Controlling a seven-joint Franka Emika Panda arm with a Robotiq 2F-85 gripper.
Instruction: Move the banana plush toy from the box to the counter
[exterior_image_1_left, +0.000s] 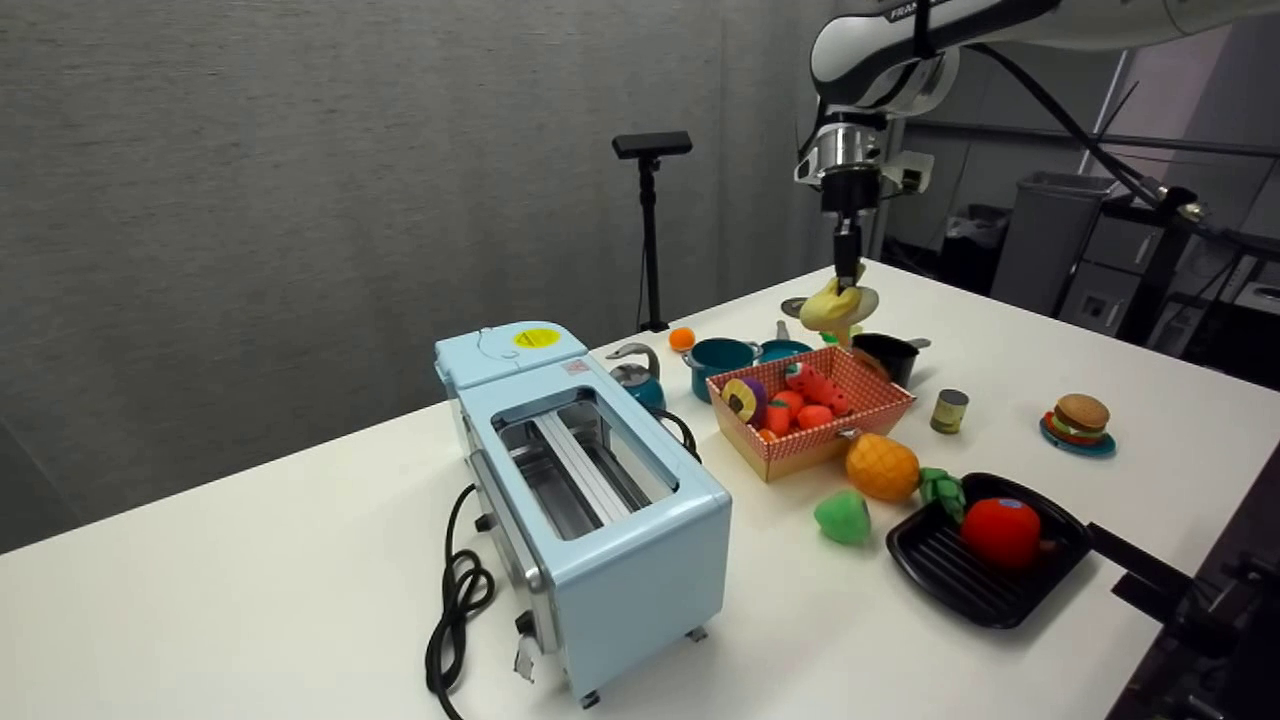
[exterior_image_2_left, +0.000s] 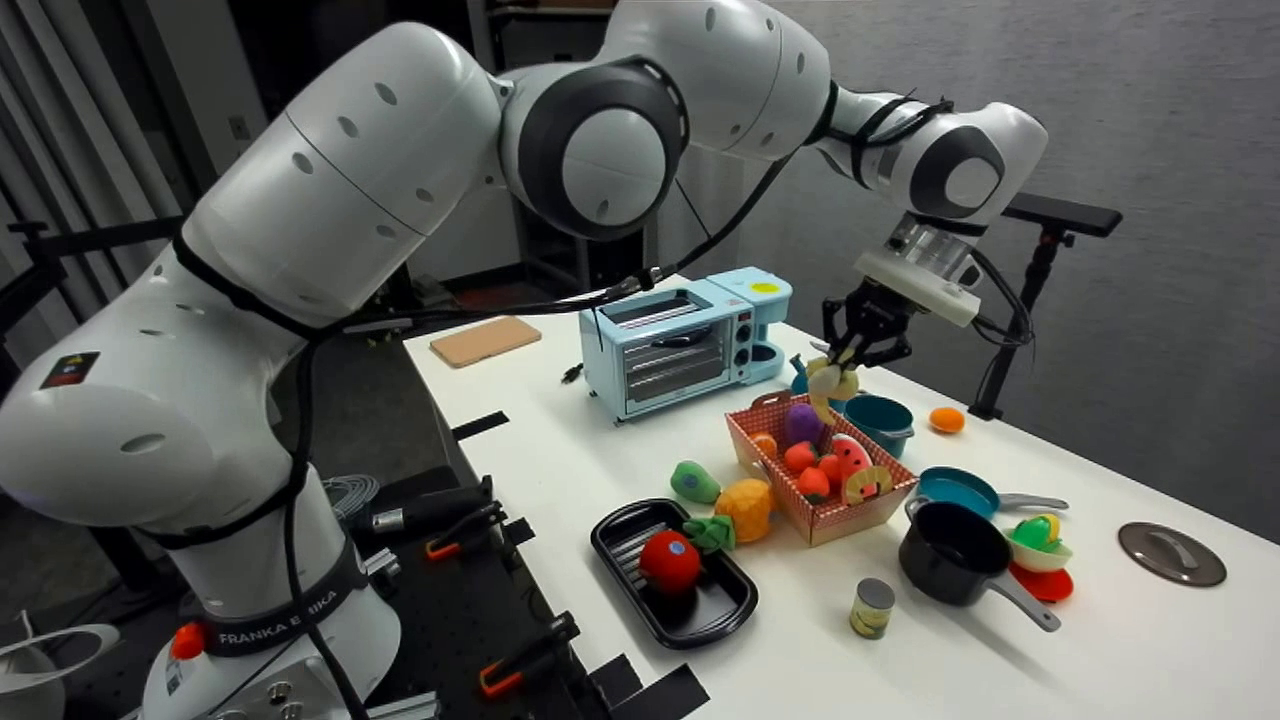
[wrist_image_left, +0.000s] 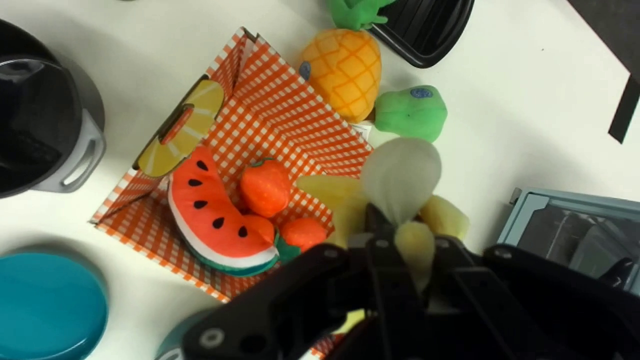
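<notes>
The banana plush toy (exterior_image_1_left: 834, 306) is yellow with a whitish middle and hanging peel flaps. It also shows in an exterior view (exterior_image_2_left: 830, 384) and in the wrist view (wrist_image_left: 345, 200). My gripper (exterior_image_1_left: 848, 282) is shut on it, also seen in an exterior view (exterior_image_2_left: 846, 356) and in the wrist view (wrist_image_left: 397, 232). The toy hangs above the red-checked box (exterior_image_1_left: 806, 456), near its rim. The box (exterior_image_2_left: 850, 522) holds plush strawberries, a watermelon slice and a purple fruit; it also shows in the wrist view (wrist_image_left: 300, 120). The white counter (exterior_image_1_left: 300, 560) lies around the box.
A blue toaster oven (exterior_image_1_left: 640, 570) stands beside the box. A pineapple toy (exterior_image_2_left: 745, 508), green toy (exterior_image_2_left: 694, 482) and black tray (exterior_image_2_left: 735, 600) with a red toy are close by. A black pot (exterior_image_2_left: 950, 560), teal pots (exterior_image_2_left: 880, 418), a can (exterior_image_2_left: 872, 606) and a burger (exterior_image_1_left: 1080, 416) stand around.
</notes>
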